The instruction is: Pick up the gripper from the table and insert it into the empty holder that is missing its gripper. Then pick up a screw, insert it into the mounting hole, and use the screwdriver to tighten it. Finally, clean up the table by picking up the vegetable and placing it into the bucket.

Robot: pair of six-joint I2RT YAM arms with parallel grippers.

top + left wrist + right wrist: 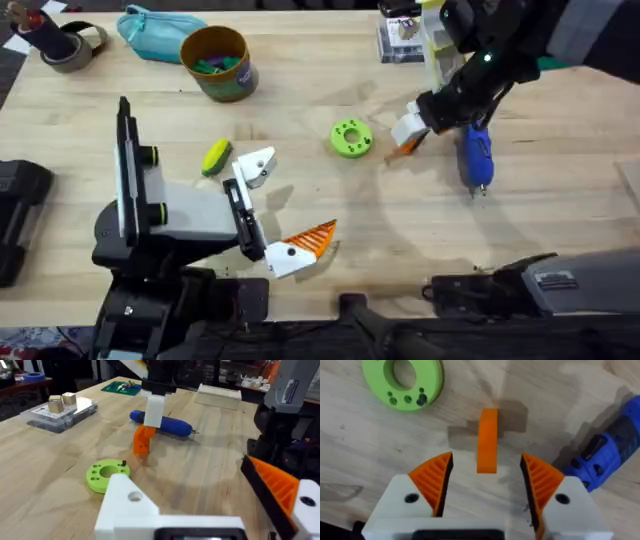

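Gripping stage: the right gripper [487, 482] hangs over the small loose orange finger piece, right of centre in the overhead view, on the pale wooden desk [400, 220].
Right fingers: released; in the right wrist view the orange ribbed pads [436, 480] stand apart on either side of the orange piece [488, 440], apparently clear of it.
Left fingers: the left gripper [262, 215], lower left of centre overhead, carries one orange ribbed finger [312, 238] and one bare white holder [256, 165], so it grasps nothing.
Other task things: blue pen-shaped electric screwdriver [474, 155] lies just right of the finger piece; yellow-and-green toy corn cob [216, 157] sits beside the left gripper; round yellow-orange bucket [218, 62] stands at upper left of centre.
Risk, tipping: judged likely if one pad meets the narrow tip first and pushes it sideways.
Risk, bad hold: closing off-centre could let the piece twist, spoiling alignment with the holder.
Risk, collision: the screwdriver is near enough to be nudged.
Hard to tell: whether the piece rests on the desk or is lifted; its underside is hidden in the right wrist view.
Nearby: bright green disc with holes [351, 138], left of the piece.
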